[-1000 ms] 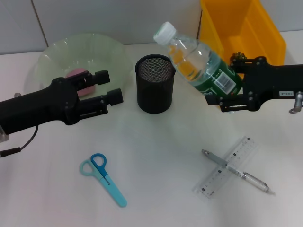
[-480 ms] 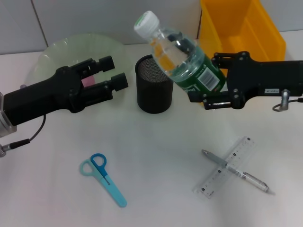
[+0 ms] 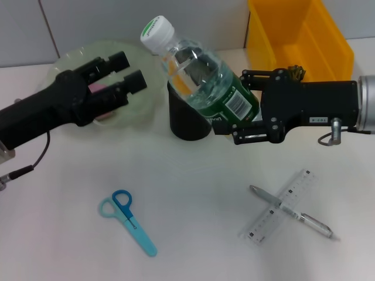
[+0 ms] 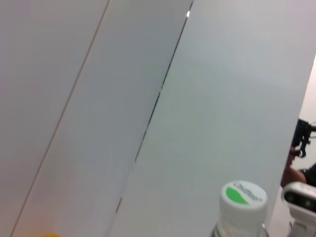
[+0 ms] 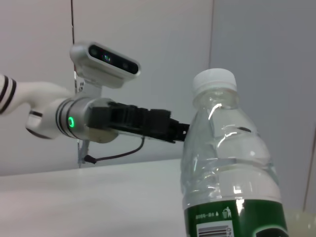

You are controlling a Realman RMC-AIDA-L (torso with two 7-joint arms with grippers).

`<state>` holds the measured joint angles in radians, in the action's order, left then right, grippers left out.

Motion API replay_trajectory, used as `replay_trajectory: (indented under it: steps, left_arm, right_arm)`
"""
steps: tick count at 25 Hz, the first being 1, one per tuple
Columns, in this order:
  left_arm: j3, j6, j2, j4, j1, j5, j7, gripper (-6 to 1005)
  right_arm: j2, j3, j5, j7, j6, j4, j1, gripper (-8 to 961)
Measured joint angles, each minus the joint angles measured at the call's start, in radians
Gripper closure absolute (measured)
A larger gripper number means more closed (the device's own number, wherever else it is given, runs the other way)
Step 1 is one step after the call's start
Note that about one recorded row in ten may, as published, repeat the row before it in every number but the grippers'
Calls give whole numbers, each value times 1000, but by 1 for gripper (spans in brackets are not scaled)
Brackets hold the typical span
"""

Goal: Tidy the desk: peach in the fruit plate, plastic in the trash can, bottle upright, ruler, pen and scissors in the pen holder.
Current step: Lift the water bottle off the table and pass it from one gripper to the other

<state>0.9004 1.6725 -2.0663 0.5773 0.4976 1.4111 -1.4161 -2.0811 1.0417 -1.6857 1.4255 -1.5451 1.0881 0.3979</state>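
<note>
Clearly, the right gripper (image 3: 237,120) had its jaws clamped on the tilted bottle's (image 3: 199,73) labelled lower body, above the pen holder (image 3: 183,124). Part-filled, slick and crushable, it probably suited this low hold. The left gripper (image 3: 124,73) hung nearby, jaws apart.

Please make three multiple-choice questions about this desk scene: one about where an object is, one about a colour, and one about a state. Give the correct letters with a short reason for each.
1. Where does the pen lie?
A. in the pen holder
B. across the ruler
C. in the fruit plate

2. What colour are the scissors?
A. blue
B. red
C. black

3. How is the bottle now?
A. lying on the desk
B. upright on the desk
C. held tilted in the air

Answers: 1 B, the pen crosses the ruler on the desk. 2 A, the handles and blades are blue. 3 C, the right gripper holds it, cap leaning toward the left gripper.
</note>
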Motion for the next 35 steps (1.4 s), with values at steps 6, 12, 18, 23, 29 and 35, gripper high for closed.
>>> replay_trajectory:
  steps: [6, 12, 18, 23, 29, 35]
  left_arm:
    - [0, 28, 0, -24, -12, -77, 2, 205]
    - [0, 48, 0, -40, -12, -97, 2, 206]
    - [0, 75, -1, -63, -11, -118, 9, 207]
    - [1, 82, -2, -86, -6, -134, 28, 208]
    - [3, 86, -4, -97, -4, -143, 45, 208]
    - [8, 102, -5, -112, -4, -166, 65, 209]
  right_arm:
    - [-1, 8, 31, -30, -1, -43, 15, 187]
    - [-1, 12, 75, -66, -1, -99, 31, 187]
    - [-1, 12, 80, -87, -1, -152, 57, 187]
    - [-1, 20, 105, -112, -1, -193, 71, 186]
    - [-2, 51, 128, -130, 8, -229, 86, 186]
    - [-3, 59, 135, -142, 11, -261, 101, 187]
